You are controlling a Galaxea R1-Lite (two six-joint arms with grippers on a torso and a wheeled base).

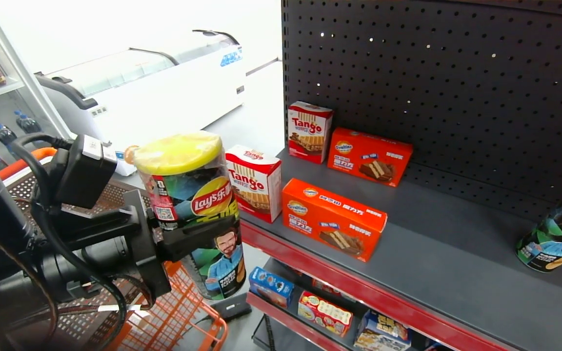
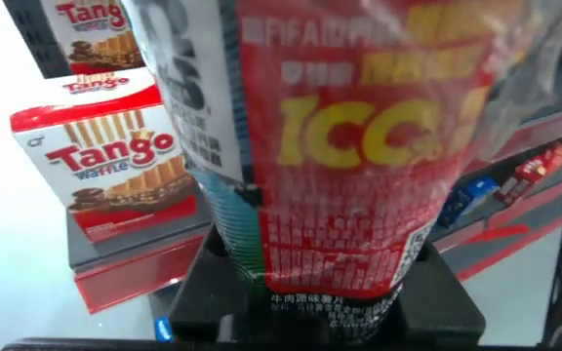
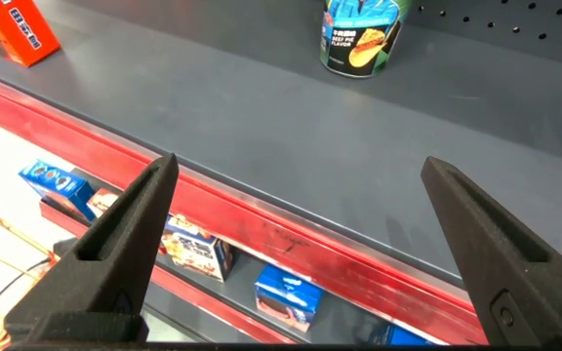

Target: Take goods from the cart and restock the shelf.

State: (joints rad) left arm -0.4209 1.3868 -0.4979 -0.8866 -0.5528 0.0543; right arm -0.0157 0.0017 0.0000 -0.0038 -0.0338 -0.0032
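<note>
Clamping tall yellow-lidded chip canister (image 1: 183,180) upright in left gripper (image 1: 190,236), above orange wire cart (image 1: 173,312), just off red front edge (image 1: 359,287) of grey shelf board (image 1: 432,243). Hovering with right gripper (image 3: 299,171) spread wide over that edge. Open board between orange carton (image 1: 332,217) and second canister (image 1: 554,234).

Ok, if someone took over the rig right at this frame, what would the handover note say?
Left gripper: shut on the chip can, held upright just off the front-left end of the shelf, near the orange cart.
Right gripper: open and empty, over the shelf's red front lip.
Done: a matching can stands at the shelf's right, close to the pegboard. The wafer boxes and orange boxes sit at its left.
Left: set the held can down, probably on the bare stretch between them. The cart's contents cannot be made out, so check it for more goods.
</note>
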